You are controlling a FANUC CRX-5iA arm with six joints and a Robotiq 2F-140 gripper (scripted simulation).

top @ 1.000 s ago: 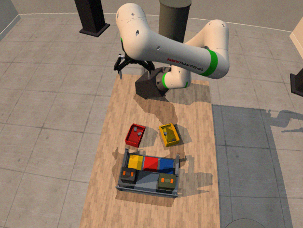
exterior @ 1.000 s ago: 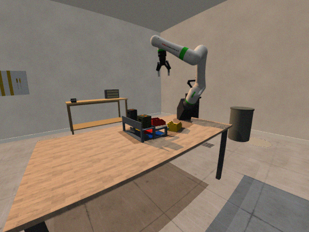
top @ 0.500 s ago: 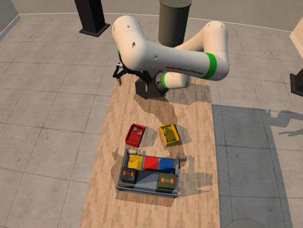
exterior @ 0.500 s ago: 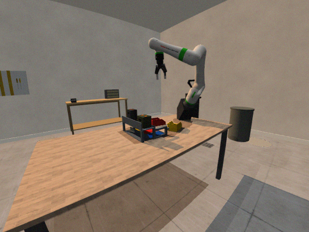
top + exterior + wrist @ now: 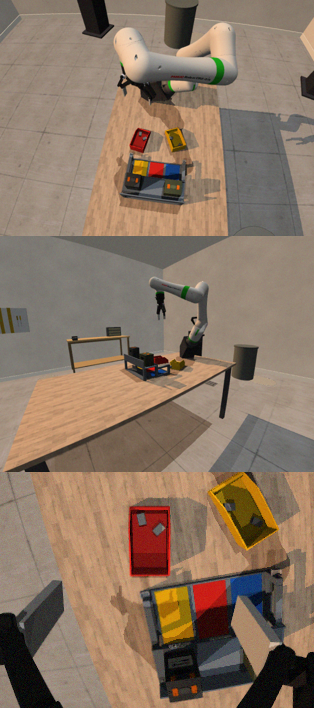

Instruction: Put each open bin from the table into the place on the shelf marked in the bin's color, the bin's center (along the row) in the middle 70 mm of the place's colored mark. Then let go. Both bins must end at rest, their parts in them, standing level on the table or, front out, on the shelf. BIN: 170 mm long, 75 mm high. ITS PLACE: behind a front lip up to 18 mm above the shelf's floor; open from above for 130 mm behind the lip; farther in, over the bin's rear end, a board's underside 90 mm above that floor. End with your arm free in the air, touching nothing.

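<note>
A red bin (image 5: 140,139) and a yellow bin (image 5: 175,139) stand on the wooden table, each with small grey parts inside. Both lie in front of the grey shelf (image 5: 154,178). The shelf's floor has a yellow mark (image 5: 140,167), a red mark (image 5: 156,169) and a blue mark (image 5: 172,171), left to right, and all three places are empty. My gripper (image 5: 137,95) (image 5: 160,316) hangs high above the table, open and empty, fingers down. The wrist view looks down on the red bin (image 5: 149,540), the yellow bin (image 5: 244,509) and the shelf (image 5: 213,626).
A black box (image 5: 133,180) and a green box (image 5: 172,188) sit on the shelf's upper board. The robot's dark base (image 5: 157,93) stands at the table's far end. A grey barrel (image 5: 244,361) and a side bench (image 5: 97,345) stand off the table.
</note>
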